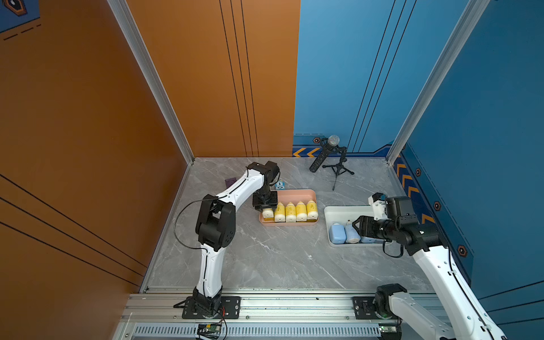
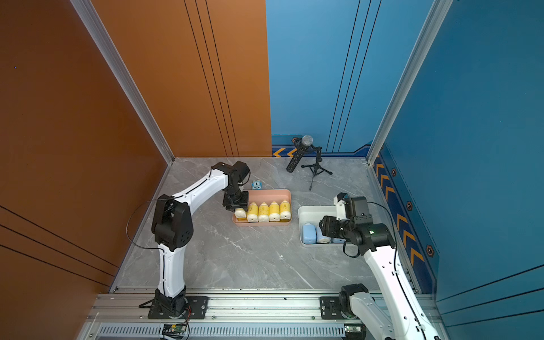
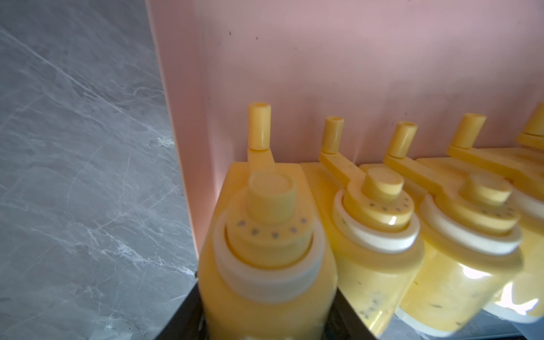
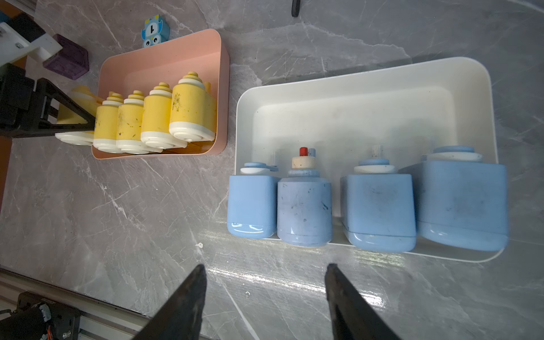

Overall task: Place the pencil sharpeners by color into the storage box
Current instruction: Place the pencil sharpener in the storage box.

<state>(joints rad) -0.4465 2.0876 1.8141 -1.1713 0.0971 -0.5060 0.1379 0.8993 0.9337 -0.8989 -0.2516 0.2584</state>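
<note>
While the left gripper (image 3: 266, 322) clamps a yellow sharpener (image 3: 265, 235) at the end slot of the pink box (image 3: 353, 59), placement is judged underway; next: lower, release. Right gripper (image 4: 265, 294) stands apart, empty.

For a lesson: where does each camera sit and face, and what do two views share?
Top views: high up front, looking down on the grey marble table; both arms show.
Left wrist: faces yellow sharpeners in a pink plastic box; left end effector grips one.
Right wrist: faces blue sharpeners in a white plastic box; right end effector open.
Wrists share the pink box.
</note>
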